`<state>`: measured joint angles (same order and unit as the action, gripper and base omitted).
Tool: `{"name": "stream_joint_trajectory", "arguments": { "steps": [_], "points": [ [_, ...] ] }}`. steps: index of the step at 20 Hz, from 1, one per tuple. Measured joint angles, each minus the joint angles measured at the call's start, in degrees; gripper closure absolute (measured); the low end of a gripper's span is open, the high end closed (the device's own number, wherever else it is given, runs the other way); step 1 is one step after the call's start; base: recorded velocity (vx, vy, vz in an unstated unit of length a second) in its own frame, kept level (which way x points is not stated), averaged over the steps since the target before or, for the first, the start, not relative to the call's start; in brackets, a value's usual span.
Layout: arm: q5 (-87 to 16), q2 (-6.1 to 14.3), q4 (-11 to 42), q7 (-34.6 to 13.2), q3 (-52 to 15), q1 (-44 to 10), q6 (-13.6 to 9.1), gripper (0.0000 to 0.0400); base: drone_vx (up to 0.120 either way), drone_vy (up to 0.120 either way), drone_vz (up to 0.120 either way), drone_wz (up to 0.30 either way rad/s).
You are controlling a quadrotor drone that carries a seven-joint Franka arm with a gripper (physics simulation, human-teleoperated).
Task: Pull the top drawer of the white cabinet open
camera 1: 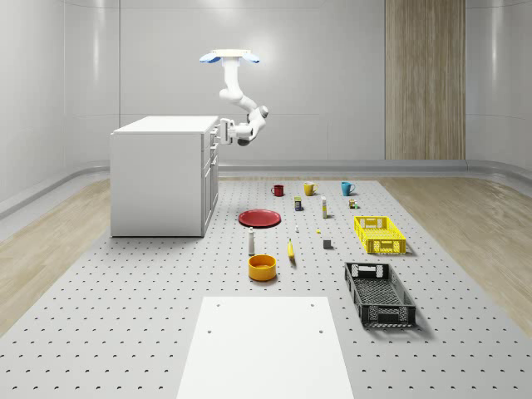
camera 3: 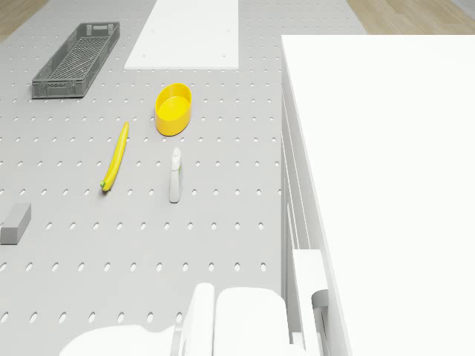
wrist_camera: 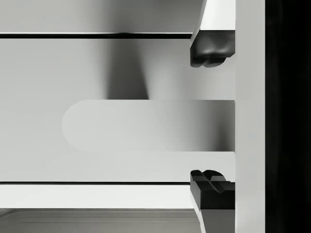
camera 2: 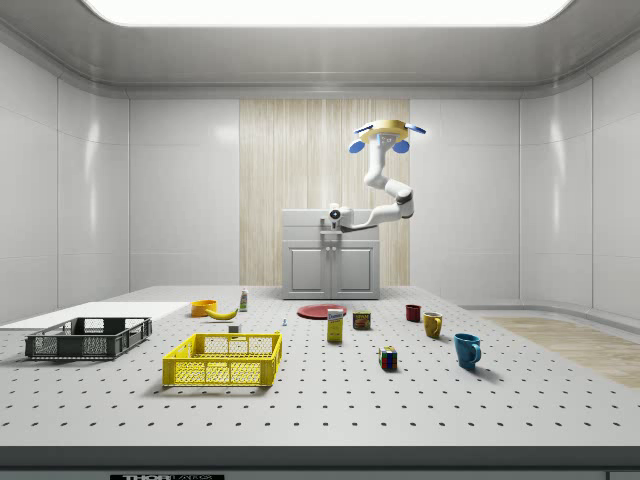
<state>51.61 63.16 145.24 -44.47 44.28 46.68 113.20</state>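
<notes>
a pale, glossy-walled room with a wood-grain panel at the back holds a grey perforated table [camera 1: 100, 332], and on it, toward the whole-scene view's left, stands the white cabinet [camera 1: 158, 179]. the drone [camera 1: 229, 57] hovers in the air just beside the cabinet's front face, higher than its top, with the arm bent down and back toward the drawers. the hand [camera 1: 226, 131] sits level with the top drawer [camera 1: 213, 133], right at its front.

in the wrist view the hand is spread: one dark fingertip [wrist_camera: 210, 51] lies above the drawer's handle [wrist_camera: 146, 125] and the other below it, with gaps on both sides, so the handle is bracketed but not yet pinched. the handle runs horizontally across the drawer front, between the two dark seams that mark the drawer's edges.

as for progress, the approach and alignment look done (the fingers already straddle the handle). the drawer itself looks closed: in the whole-scene view its front seems in line with the fronts below. what remains, by my reading, is to press the fingers onto the handle and then draw the drawer outward, away from the cabinet.
</notes>
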Motion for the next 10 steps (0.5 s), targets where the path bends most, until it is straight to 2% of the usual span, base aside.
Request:
{"name": "stream_joint_trajectory", "arguments": {
  "steps": [10],
  "points": [
    [0.11, -0.13, 0.22, 0.34, 0.09, -0.22, -0.13, 0.0089, 0.000, 0.000, 0.000, 0.000]
  ]
}}
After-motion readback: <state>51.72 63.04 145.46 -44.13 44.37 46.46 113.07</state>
